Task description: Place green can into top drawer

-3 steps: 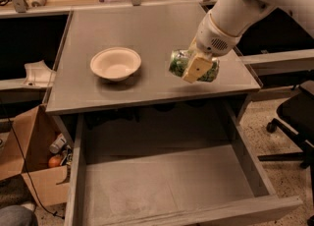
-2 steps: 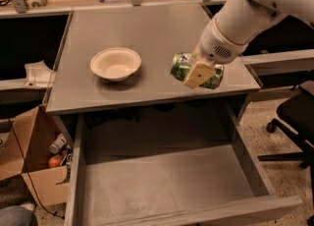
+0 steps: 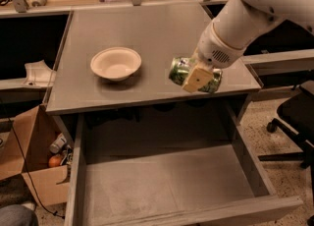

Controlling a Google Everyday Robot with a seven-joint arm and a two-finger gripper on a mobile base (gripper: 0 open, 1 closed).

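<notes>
Reaching in from the right, the tool (image 3: 196, 76) grips the green can (image 3: 179, 70) sideways above the table (image 3: 122, 23).

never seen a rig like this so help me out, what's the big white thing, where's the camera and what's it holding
The big white shape is a robot arm; its wheeled base is out of view. At its tip is a two-finger gripper, which works like a simple hand. It is shut on a green can, held on its side above the front right part of the grey table. There is only one camera, and it looks down on the table from the front. A cream bowl sits on the table to the can's left. Below the tabletop the drawer is pulled open. A cardboard box stands on the floor at the left.
</notes>
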